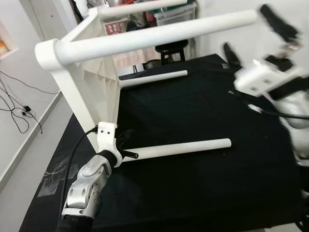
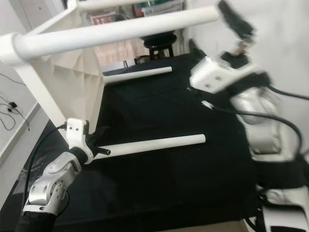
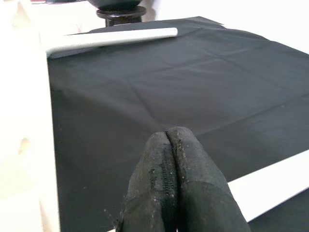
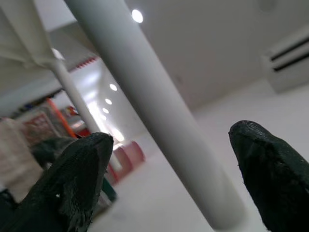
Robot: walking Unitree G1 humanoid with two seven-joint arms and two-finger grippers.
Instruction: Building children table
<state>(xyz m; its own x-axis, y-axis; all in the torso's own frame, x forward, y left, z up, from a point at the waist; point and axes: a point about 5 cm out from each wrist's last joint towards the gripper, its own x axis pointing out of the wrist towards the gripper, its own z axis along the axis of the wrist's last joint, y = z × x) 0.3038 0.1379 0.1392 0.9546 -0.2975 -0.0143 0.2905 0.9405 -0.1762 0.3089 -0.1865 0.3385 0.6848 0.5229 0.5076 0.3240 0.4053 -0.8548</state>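
Head views: white children's table (image 1: pixel 91 72) lies on its side at the black-clothed worktop's (image 1: pixel 203 183) left edge. Left gripper (image 1: pixel 126 145) sits at the lowest leg's (image 1: pixel 183 148) base. Left wrist view: fingers (image 3: pixel 181 188) pressed closed. Right wrist view: right gripper (image 4: pixel 176 166) open around an upper leg (image 4: pixel 159 116).

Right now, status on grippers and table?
Left gripper shut, down at the base of the lower near leg. Right gripper open, fingers either side of the upper near leg. Table tipped on its side on the black cloth.
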